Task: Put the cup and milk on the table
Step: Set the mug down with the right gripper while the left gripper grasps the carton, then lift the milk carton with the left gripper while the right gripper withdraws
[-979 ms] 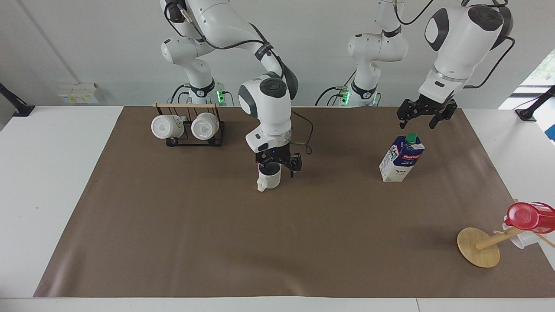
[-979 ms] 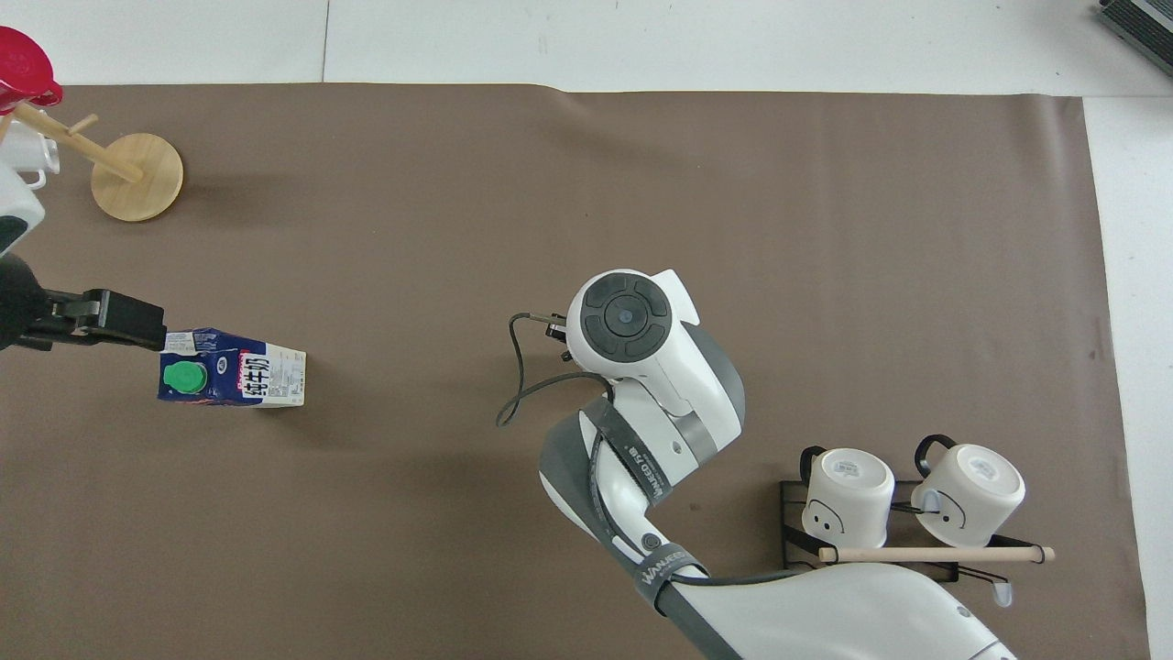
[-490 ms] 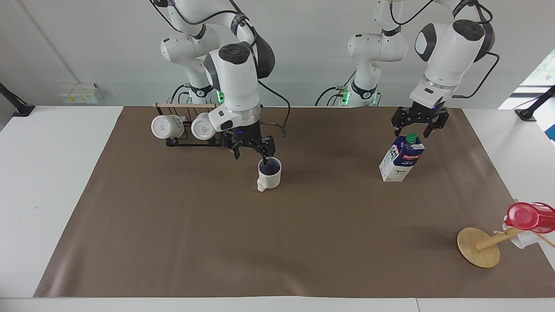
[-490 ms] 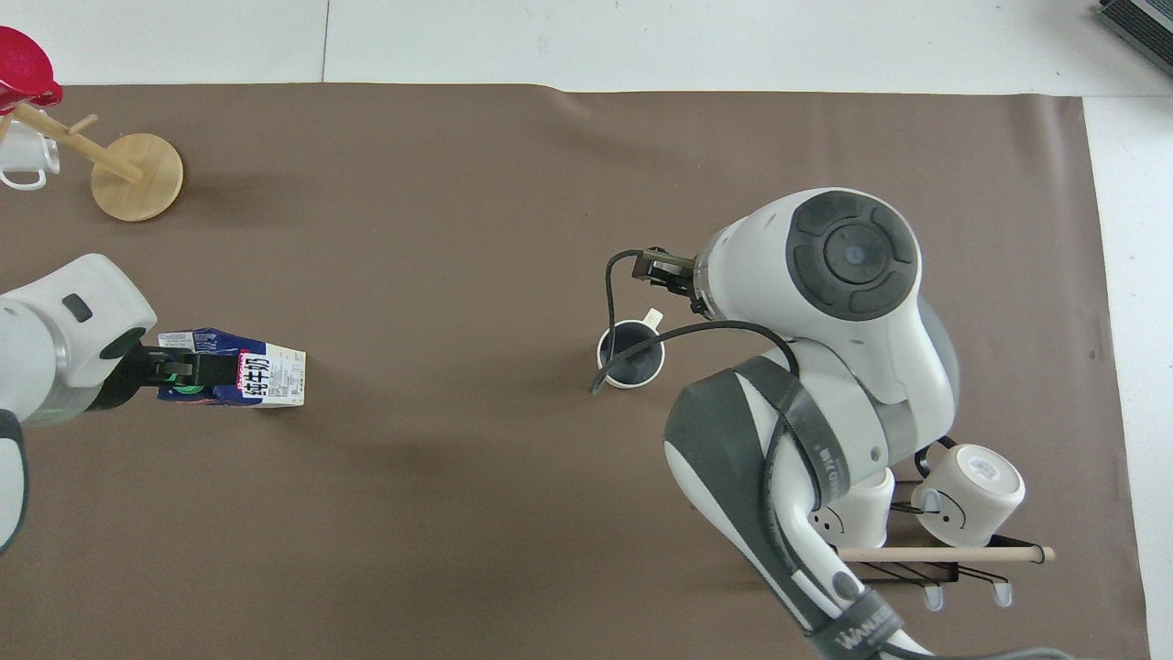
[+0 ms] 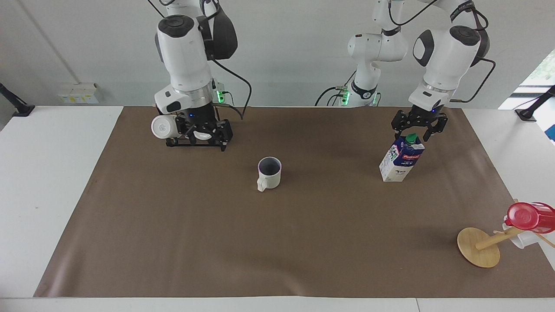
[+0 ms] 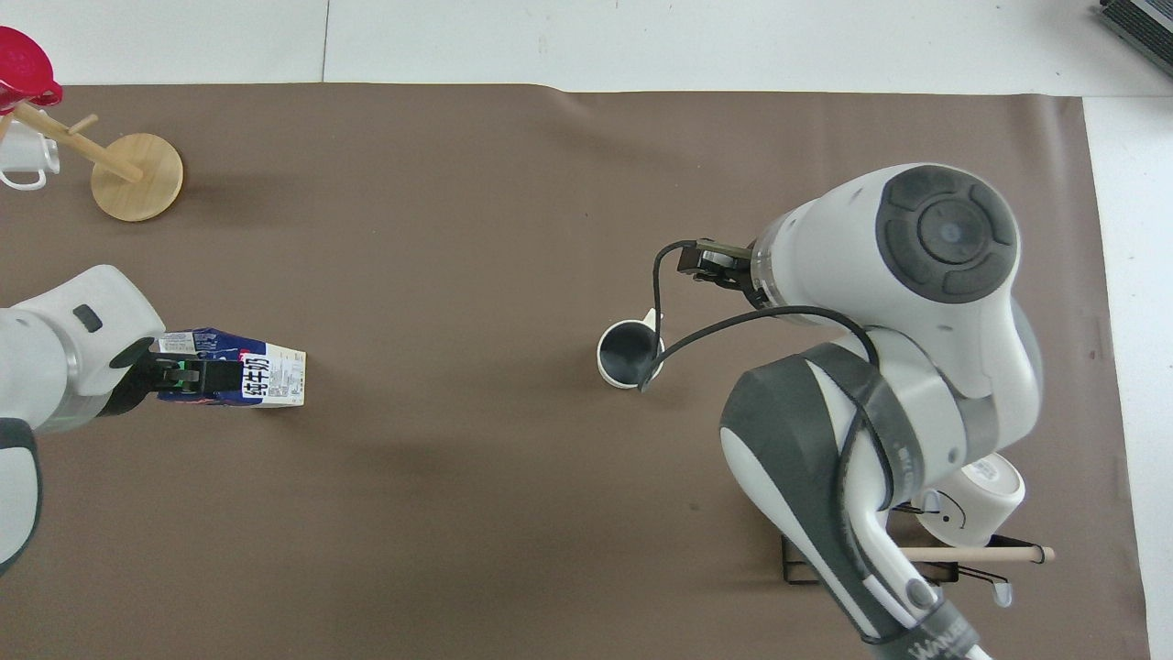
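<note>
Small ceramic mug with loop handle (image 5: 269,172) sits mid-sheet on the wide sheet-covered table (image 5: 277,242), upright milk carton with screw cap (image 5: 401,158) beside it toward the left arm's end. Wire mug rack (image 5: 195,134) lies nearer the robots toward the right arm's end; the upright wooden cup stand (image 5: 479,247) lies farther from them than the carton.

Matt brown sheet (image 5: 277,234); glossy red plastic cup (image 5: 527,216).

Two high, opposed table (image 5: 26,182) views

Bright even light, soft faint shadows, sharp focus, no glare
</note>
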